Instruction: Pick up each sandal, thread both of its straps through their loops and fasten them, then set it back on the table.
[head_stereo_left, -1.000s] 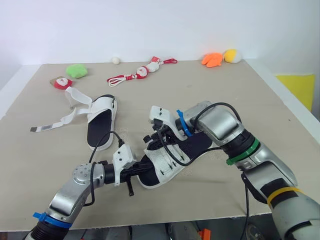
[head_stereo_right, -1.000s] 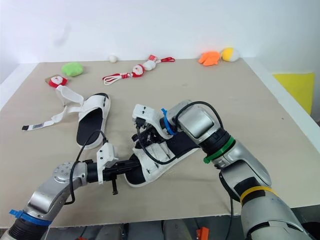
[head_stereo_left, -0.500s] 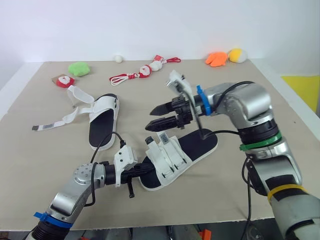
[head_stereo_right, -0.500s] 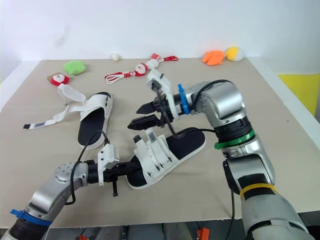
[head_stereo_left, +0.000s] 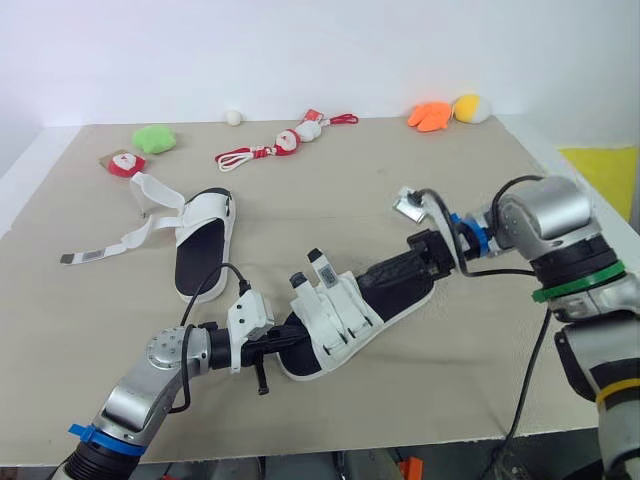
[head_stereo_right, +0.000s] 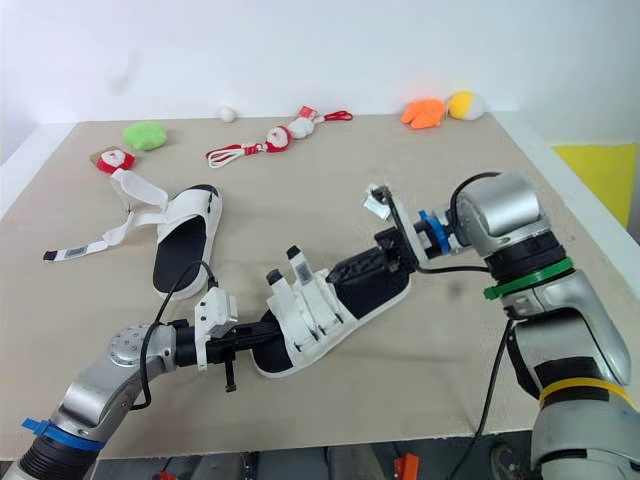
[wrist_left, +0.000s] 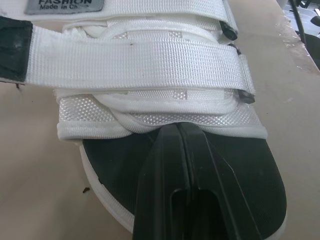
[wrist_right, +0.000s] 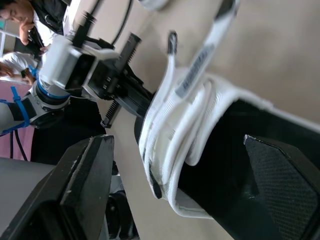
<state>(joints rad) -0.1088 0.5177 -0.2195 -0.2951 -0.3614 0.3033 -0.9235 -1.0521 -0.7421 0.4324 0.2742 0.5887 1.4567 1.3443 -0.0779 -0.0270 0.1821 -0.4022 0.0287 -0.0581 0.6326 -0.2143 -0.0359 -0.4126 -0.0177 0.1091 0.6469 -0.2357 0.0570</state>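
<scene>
Far left of the counter (head_stereo_left: 500, 190): one sandal (head_stereo_left: 205, 245) lies flat, its straps (head_stereo_left: 130, 238) loose and trailing off to the left. A green plush (head_stereo_left: 153, 139) and a red-and-white toy (head_stereo_left: 125, 165) sit behind it.

My left hand (head_stereo_left: 283, 342) has its fingers pressed together, tips on the black footbed at the toe of the near sandal (head_stereo_left: 345, 312). Both straps lie across that sandal's upper (two ends stick up).

My right hand (head_stereo_left: 408, 266) is spread wide over the heel.

Along the back edge: a white ball (head_stereo_left: 233, 118), corded Santa toys (head_stereo_left: 285, 142), an orange plush (head_stereo_left: 427, 118) and a yellow plush (head_stereo_left: 463, 108). The wall behind is white.
</scene>
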